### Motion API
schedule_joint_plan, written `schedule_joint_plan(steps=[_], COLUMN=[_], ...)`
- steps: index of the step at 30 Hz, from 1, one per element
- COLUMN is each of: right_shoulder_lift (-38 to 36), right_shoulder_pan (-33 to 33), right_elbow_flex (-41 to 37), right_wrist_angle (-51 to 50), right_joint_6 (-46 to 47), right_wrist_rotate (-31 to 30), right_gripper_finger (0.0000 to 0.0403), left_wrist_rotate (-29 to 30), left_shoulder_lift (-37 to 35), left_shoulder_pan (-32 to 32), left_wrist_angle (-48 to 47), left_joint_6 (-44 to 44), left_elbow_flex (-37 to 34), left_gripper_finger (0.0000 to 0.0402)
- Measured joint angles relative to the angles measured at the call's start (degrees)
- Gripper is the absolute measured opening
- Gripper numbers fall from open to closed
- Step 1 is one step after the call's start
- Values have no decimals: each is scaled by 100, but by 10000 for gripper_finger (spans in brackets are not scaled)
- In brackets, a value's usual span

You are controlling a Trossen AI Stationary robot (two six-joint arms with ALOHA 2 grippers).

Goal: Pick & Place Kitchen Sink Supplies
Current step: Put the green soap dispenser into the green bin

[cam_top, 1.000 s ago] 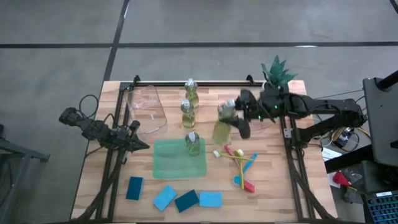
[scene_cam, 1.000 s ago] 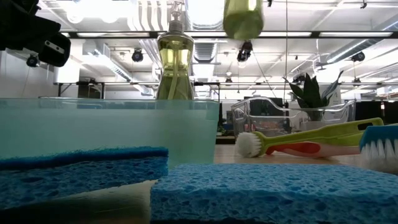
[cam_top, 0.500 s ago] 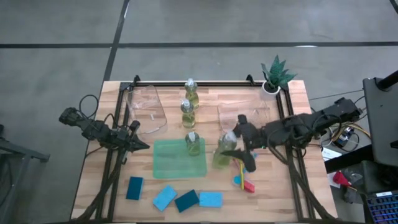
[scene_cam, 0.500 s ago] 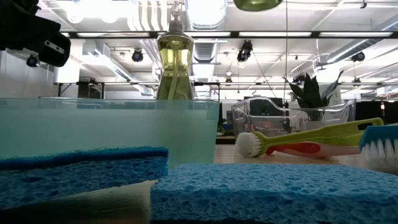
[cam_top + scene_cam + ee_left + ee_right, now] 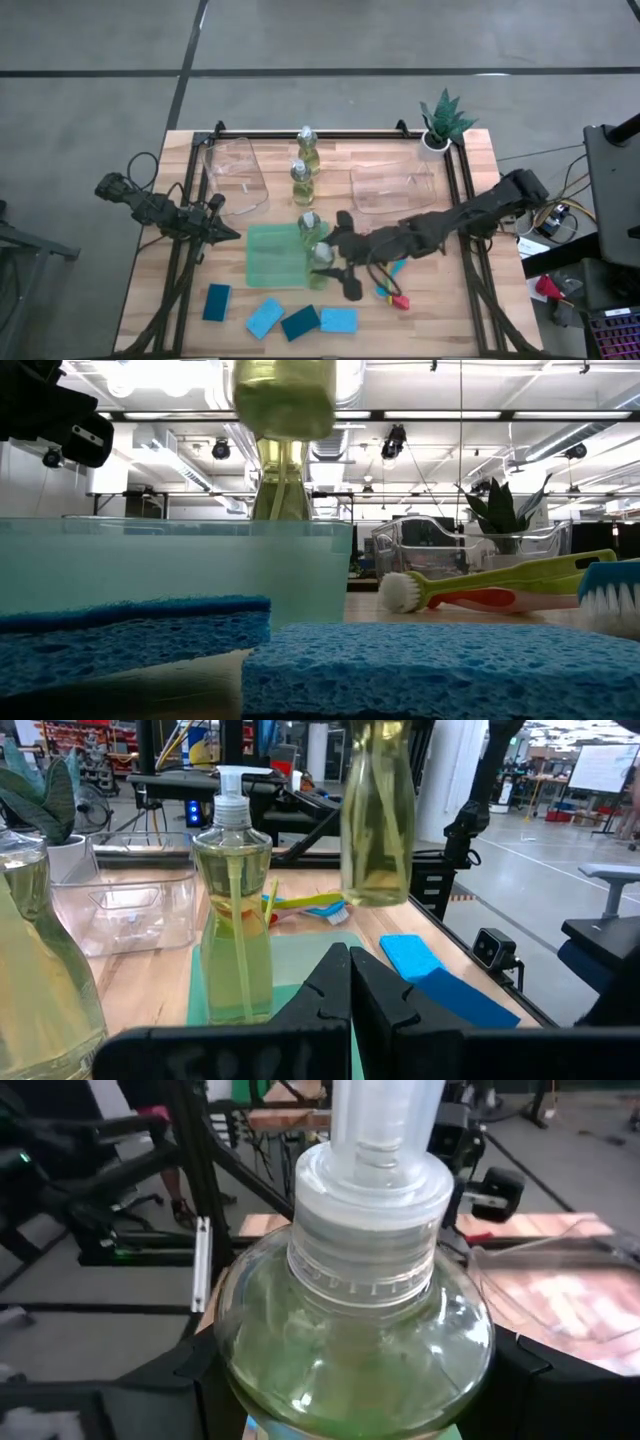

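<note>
My right gripper [image 5: 330, 266] reaches in from the table's right and is shut on a clear bottle of yellowish liquid [image 5: 321, 258]. In the low view that bottle [image 5: 283, 398] hangs above the green bin [image 5: 280, 258]. Another bottle [image 5: 308, 228] stands in the green bin, and two more [image 5: 300, 180] [image 5: 307, 146] stand in a row behind it. Several blue sponges [image 5: 300, 322] lie along the near edge. Red, yellow and blue brushes [image 5: 390, 282] lie right of the green bin. My left gripper [image 5: 350, 982] waits shut at the table's left [image 5: 225, 233]. My right gripper holds the bottle's body just below the shoulder [image 5: 250, 1350], pinched between the two fingers [image 5: 195, 1380], one on each side. The fingers come in about level from the table's right. The bottle hangs upright [image 5: 378, 820], its base lifted clear above the green bin.
Two clear bins sit on the far half, one left [image 5: 236, 176] and one right [image 5: 392, 187]. A small potted plant [image 5: 440, 122] stands at the far right corner. Dark frame rails [image 5: 190, 250] run along both sides of the table.
My right gripper has carried the bottle from beside the right bin toward the table's near and left side, over the brushes, to above the green bin's right part, and has come lower. The other bottles, sponges and brushes have stayed put.
</note>
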State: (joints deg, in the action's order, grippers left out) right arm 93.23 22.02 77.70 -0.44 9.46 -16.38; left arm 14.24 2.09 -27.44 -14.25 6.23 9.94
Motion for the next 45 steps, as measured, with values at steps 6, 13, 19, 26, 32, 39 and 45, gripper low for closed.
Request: schedule_joint_plan(steps=[6,13,19,26,32,39,45], right_shoulder_lift=[470,650,638,636,627,629,629], right_shoulder_pan=[-9,-44,-145,-175,-222,-267,-391], right_elbow_flex=[237,216,88,-240,-586,-999,-1380], right_wrist_angle=[-77,-82,-121,43,613,1186,1629], right_joint_6=[-647,-733,-891,-978,-1074,-1058,-920], right_wrist_rotate=[-34,-126,-188,-112,-124,-106,18], right_gripper_finger=[251,251,251,251,251,251,251], left_wrist_rotate=[0,0,0,0,2,0,0], left_shoulder_lift=[0,0,0,0,0,0,0], left_shoulder_pan=[-2,0,0,0,0,0,0], left_wrist_angle=[-1,5,6,6,3,5,3], left_joint_6=[-1,1,-1,1,1,-1,-1], left_elbow_flex=[-1,-1,0,0,-1,-1,1], left_gripper_finger=[0,0,0,0,0,0,0])
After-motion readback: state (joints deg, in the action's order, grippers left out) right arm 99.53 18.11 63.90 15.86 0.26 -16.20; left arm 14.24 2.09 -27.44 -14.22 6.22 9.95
